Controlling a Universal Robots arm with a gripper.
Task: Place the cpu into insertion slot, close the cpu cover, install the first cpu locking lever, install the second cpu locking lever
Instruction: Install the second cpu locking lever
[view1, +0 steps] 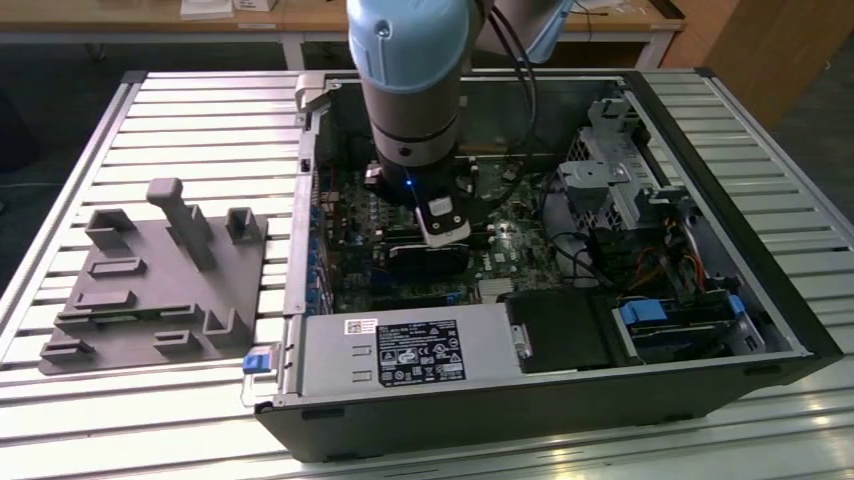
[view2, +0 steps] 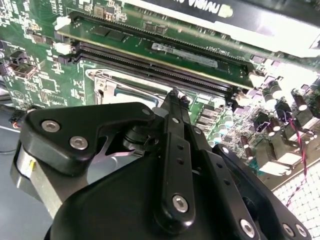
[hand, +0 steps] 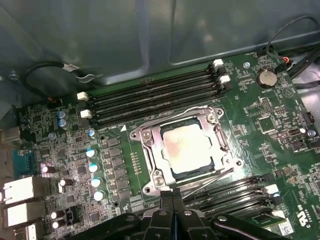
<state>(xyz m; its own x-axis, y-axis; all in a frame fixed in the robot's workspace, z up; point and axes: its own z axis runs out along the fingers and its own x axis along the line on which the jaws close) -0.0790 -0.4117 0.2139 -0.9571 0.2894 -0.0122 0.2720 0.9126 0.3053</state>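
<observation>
The cpu (hand: 189, 146), a dull silver square, lies flat in the insertion slot (hand: 169, 163) on the green board. The cpu cover (hand: 148, 138), a thin metal frame, lies down around it. One thin wire lever (hand: 196, 110) runs along the socket's far edge. Another lever (hand: 210, 178) slants along the near edge, ending close to my fingertips. My gripper (hand: 172, 199) is shut and hovers just beside the socket's near edge with nothing visibly between its fingers. The gripper (view2: 173, 93) also shows from behind in the second wrist view, and low inside the case in the exterior view (view1: 447, 234).
Black memory slots (hand: 155, 97) flank the socket on both sides. Capacitors (hand: 93, 167) and a coin battery (hand: 267, 77) stand nearby. The open case holds a labelled power supply (view1: 414, 352) and a drive cage (view1: 614, 185). A grey fixture tray (view1: 147, 290) lies at the exterior view's left.
</observation>
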